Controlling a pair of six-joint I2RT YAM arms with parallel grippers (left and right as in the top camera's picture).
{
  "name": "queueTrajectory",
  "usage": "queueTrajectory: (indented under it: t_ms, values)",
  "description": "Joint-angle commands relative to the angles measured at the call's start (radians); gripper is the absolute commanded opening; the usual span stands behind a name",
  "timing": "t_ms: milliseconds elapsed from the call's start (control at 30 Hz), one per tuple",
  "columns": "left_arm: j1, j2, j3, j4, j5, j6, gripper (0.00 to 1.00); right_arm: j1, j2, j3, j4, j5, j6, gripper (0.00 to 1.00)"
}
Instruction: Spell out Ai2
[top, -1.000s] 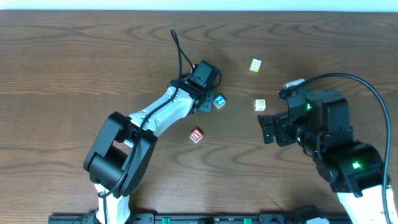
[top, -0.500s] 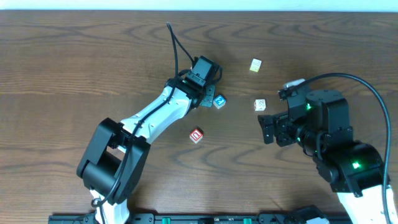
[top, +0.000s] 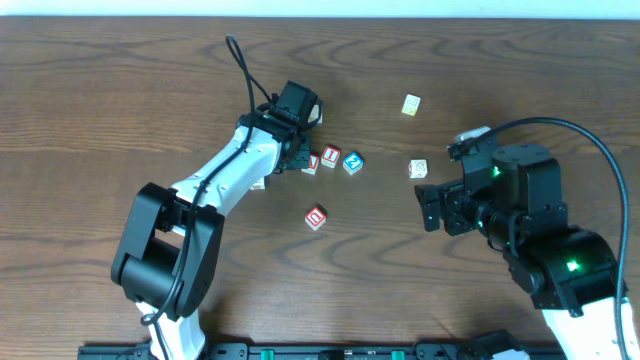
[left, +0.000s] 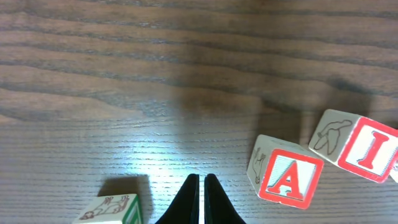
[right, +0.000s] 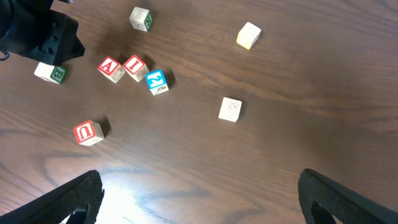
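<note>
Nearest the robot's base, the right gripper is hanging above the table, its fingers spread as wide as they go and gripping nothing. A little farther in, a red U cube is sitting alone, well apart from the rest.

Beyond it the three task cubes are lying in a short row, reading left to right. The A cube is first and the I cube is just beside it. The blue 2 cube is just beside that, sitting slightly nearer and turned a bit askew.

The left gripper is hovering just left of the A cube, apart from it, its fingers pressed together with nothing between them. On the fingers' other side a green-marked cube is sitting; the frame edge is cutting off most of its face, so its letter cannot be read.

Right of the row a cream cube is resting near the right arm. Farthest out, a second cream cube is lying toward the table's back edge.
</note>
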Motion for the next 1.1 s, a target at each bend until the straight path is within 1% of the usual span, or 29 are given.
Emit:
queueTrajectory:
  t_ms: [0,100,200,300,433,733,1067]
  values:
    - [-0.002,-0.035,0.003,-0.004,0.053,-0.037,0.06,-0.005,-0.001,0.001,-0.001,-0.005,-0.011,0.99]
    - [-0.002,-0.035,-0.012,-0.004,0.08,-0.07,0.06,-0.005,-0.001,0.001,-0.001,-0.005,-0.011,0.99]
    - [-0.002,-0.035,-0.023,-0.005,0.117,-0.072,0.06,-0.005,-0.001,0.001,-0.001,-0.005,-0.011,0.99]
    - [-0.002,-0.035,-0.035,-0.017,0.124,-0.098,0.06,-0.005,-0.001,0.001,-0.001,-0.005,-0.011,0.99]
    - [-0.008,-0.035,-0.055,-0.018,0.167,-0.097,0.06,-0.005,-0.001,0.001,-0.001,-0.005,-0.011,0.99]
    - [-0.064,-0.032,-0.055,0.0,0.156,-0.008,0.06,-0.005,-0.001,0.001,-0.001,-0.005,-0.011,0.99]
    - [-0.064,0.007,-0.056,0.039,0.15,-0.007,0.06,-0.005,-0.001,0.001,-0.001,-0.005,-0.011,0.99]
